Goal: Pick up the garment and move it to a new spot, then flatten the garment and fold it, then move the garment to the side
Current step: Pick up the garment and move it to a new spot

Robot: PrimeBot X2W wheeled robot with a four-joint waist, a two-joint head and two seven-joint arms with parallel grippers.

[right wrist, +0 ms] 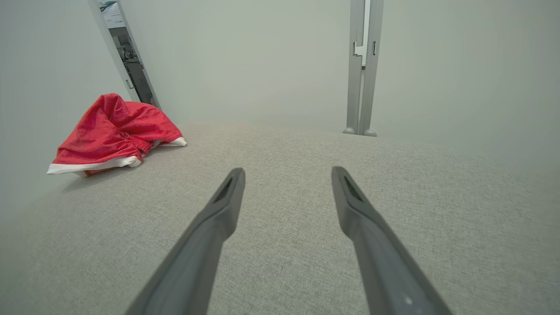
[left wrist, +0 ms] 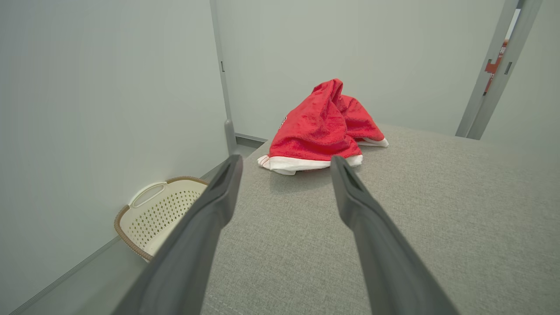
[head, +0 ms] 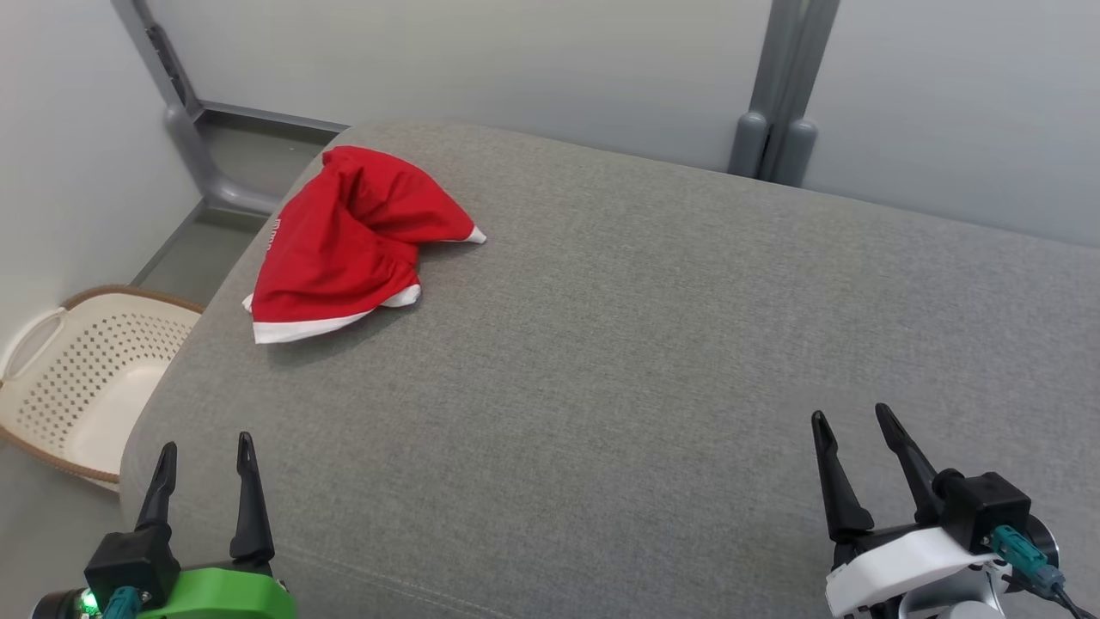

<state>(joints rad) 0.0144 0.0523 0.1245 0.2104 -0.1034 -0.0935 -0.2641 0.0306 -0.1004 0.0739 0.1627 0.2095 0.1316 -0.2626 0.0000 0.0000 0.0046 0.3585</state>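
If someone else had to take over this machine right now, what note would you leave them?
Left gripper: open, empty, over the near left edge of the grey cushion.
Right gripper: open, empty, near right.
Red garment: crumpled at the cushion's far left, untouched; a basket stands on the floor beside.
Done: nothing yet.
To do: pick up, move, flatten, fold, set aside.

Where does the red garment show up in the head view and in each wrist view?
Head view: garment upper left, on the grey surface near its far left corner.
Left wrist view: garment at centre, above the left gripper.
Right wrist view: garment at middle left, well left of the right gripper.
Shared landmark: the grey surface; the basket beside it shows in the head and left wrist views.
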